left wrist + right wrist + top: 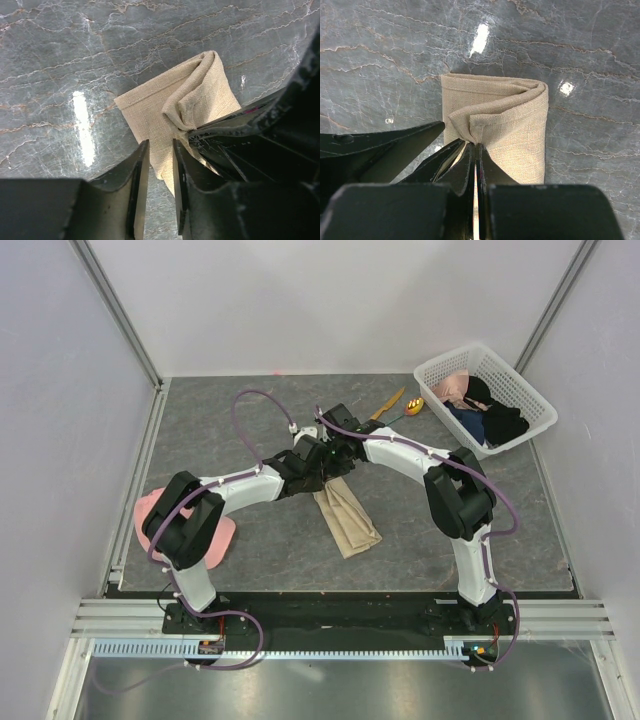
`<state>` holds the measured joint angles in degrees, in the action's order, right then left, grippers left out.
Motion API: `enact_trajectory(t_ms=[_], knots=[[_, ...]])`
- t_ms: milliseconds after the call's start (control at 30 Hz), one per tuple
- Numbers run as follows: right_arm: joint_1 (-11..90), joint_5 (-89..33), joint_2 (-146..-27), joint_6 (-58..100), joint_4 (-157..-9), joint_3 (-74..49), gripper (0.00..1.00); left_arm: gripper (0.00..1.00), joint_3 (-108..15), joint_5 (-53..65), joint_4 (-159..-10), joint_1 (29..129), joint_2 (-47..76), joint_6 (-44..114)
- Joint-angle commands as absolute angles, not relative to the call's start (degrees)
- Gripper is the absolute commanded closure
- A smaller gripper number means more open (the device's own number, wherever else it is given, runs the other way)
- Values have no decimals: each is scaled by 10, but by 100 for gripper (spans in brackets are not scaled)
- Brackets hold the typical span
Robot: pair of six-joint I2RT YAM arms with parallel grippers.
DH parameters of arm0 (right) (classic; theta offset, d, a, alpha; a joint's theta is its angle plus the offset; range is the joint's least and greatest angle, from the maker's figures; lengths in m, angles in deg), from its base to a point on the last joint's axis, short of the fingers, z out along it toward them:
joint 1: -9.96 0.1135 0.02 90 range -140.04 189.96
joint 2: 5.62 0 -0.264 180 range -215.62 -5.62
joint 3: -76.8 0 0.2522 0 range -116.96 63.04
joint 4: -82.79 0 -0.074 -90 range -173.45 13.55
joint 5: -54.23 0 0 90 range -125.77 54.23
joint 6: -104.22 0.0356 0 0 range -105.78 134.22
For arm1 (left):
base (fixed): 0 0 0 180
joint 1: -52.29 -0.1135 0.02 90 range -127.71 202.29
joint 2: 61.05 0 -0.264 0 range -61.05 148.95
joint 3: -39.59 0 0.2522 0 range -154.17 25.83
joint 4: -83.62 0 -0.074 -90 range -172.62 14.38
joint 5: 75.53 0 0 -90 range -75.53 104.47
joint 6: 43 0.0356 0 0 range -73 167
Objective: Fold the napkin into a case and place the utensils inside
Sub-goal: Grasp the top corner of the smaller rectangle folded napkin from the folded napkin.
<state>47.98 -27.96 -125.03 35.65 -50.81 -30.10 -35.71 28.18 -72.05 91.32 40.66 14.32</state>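
Nearest my side, a pink mat (222,538) lies on the grey table (260,560), partly under the left arm's elbow. Further in, at about the middle, the napkin (347,518) lies folded into a narrow strip, running away from me and slanted to the left. Both arms reach in over its far end. The right gripper (474,147) has its fingers pressed together on a raised fold, and the cloth gathers into creases where it is pinched. The left gripper (160,145) is right beside it, fingers a little apart with flat cloth showing through the gap. From the wrist view I cannot tell whether its tips actually touch the fabric. Beyond the napkin, a little to the right and well apart from it, the orange knife (386,406) lies on the table. The spoon (411,407) is just beside it, next to the white basket (522,380) of dark and pink clothes (490,420).
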Motion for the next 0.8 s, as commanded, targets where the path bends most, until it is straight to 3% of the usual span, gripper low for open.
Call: enact_trajectory(t_ms=[0,500,700,767], knots=[[481,-259,-1231,369,-530,-299,100,66,-358,286,-747,925,404,162],[454,-225,-1217,407,-558,-269,100,69,-334,310,-774,941,407,180],[454,-219,-1215,409,-559,-262,100,75,-338,327,-779,941,410,180],[455,-219,-1215,409,-559,-262,100,85,-338,335,-780,941,407,175]])
